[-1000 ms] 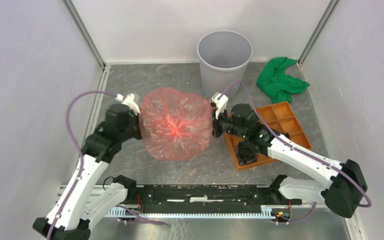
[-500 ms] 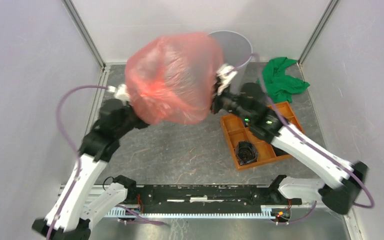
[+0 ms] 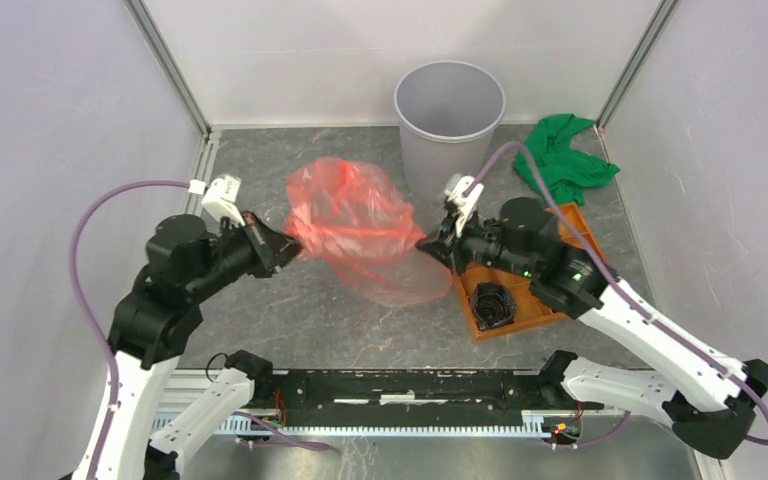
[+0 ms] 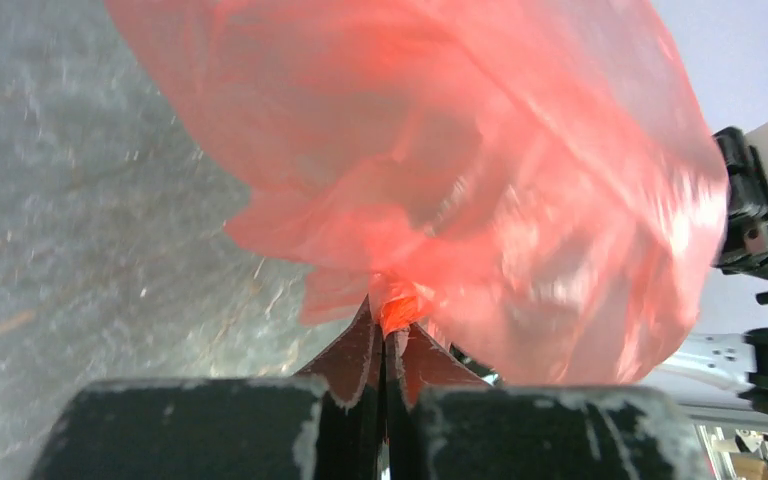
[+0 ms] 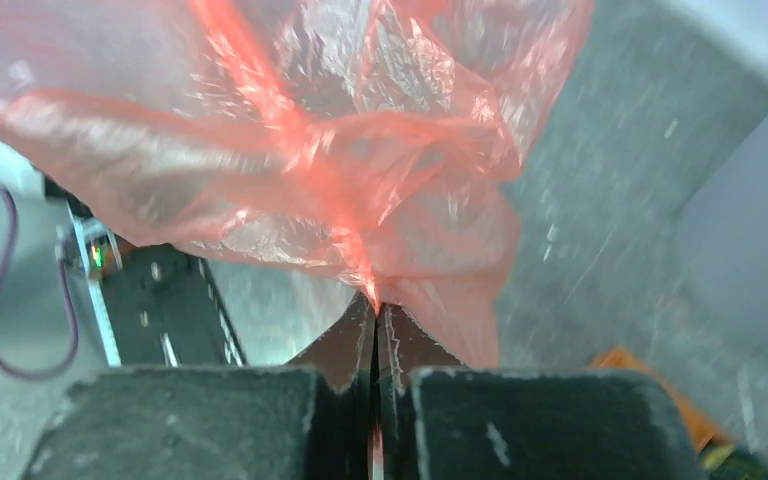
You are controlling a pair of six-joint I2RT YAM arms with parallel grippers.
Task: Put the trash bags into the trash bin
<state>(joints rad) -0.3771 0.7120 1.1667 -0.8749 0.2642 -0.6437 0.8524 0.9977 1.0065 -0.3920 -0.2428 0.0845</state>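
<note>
Grip: left gripper (image 3: 282, 243) pinches one edge of the trash bag (image 3: 360, 235), right gripper (image 3: 430, 245) the opposite edge — film held stretched between them, probably to keep it spread for the drop. Bag sags near-left of the trash bin (image 3: 449, 110) — not yet inside.

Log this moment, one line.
left gripper: shut on trash bag | right gripper: shut on trash bag | trash bin: bag outside

The trash bag (image 4: 480, 180) is blurred, its top cropped.
</note>
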